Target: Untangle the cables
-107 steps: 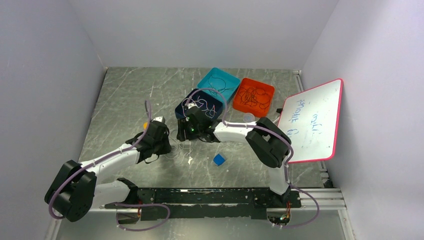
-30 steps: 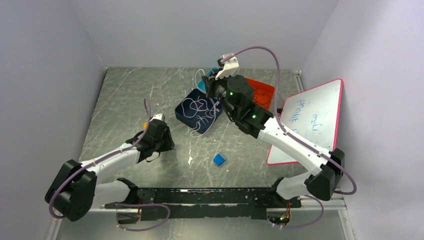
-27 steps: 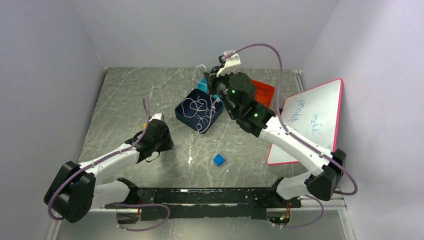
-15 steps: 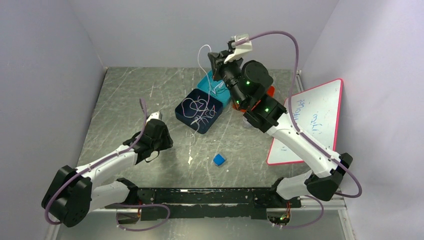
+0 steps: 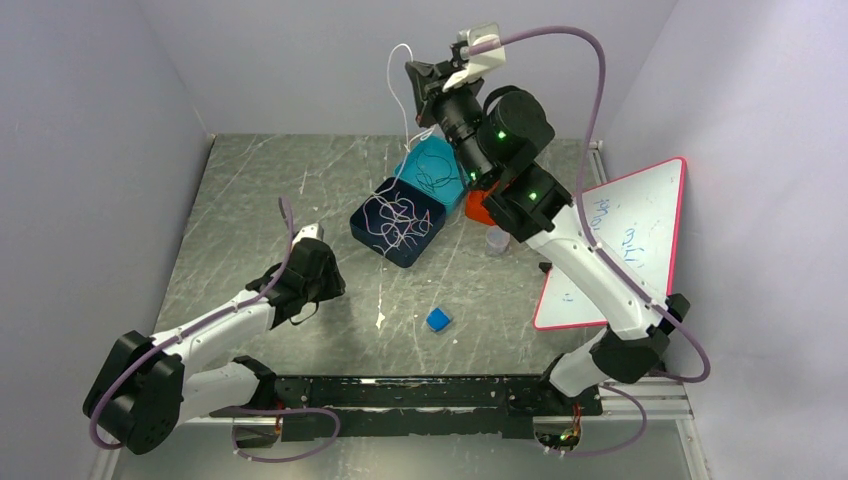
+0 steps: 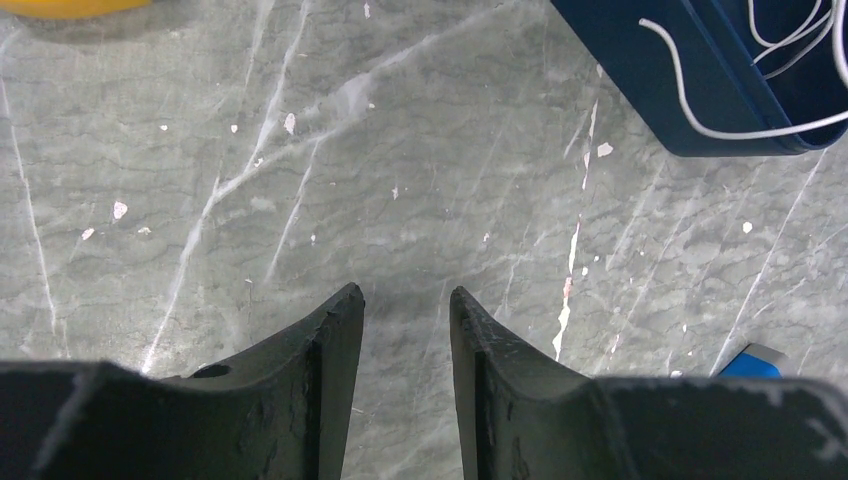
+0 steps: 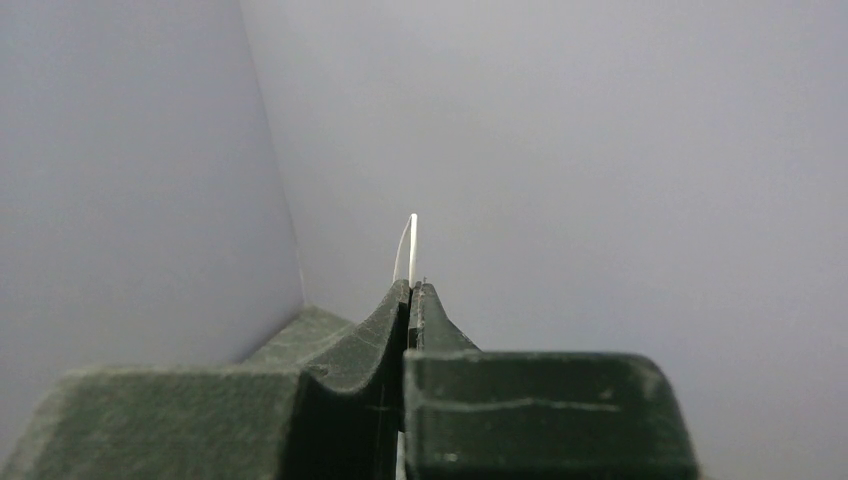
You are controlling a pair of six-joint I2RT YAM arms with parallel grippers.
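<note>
Right gripper point(image 5: 414, 72) aloft with white cable point(image 5: 391, 72)

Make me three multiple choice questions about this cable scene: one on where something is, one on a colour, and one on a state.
1. Where is the small blue block?
A. inside the dark blue tray
B. on the bare table, nearer the arm bases than the dark blue tray
C. held up in the air

2. What colour are the cables in the dark blue tray?
A. black
B. red
C. whitish

3. How is the right pincer?
A. wide open and empty
B. shut on a white cable, raised high
C. resting on the table

Answers:
1 B: the top view shows it lying alone on the tabletop.
2 C: pale loops lie against the tray's dark floor.
3 B: its wrist view shows the fingers together with the cable sticking out between them.
</note>
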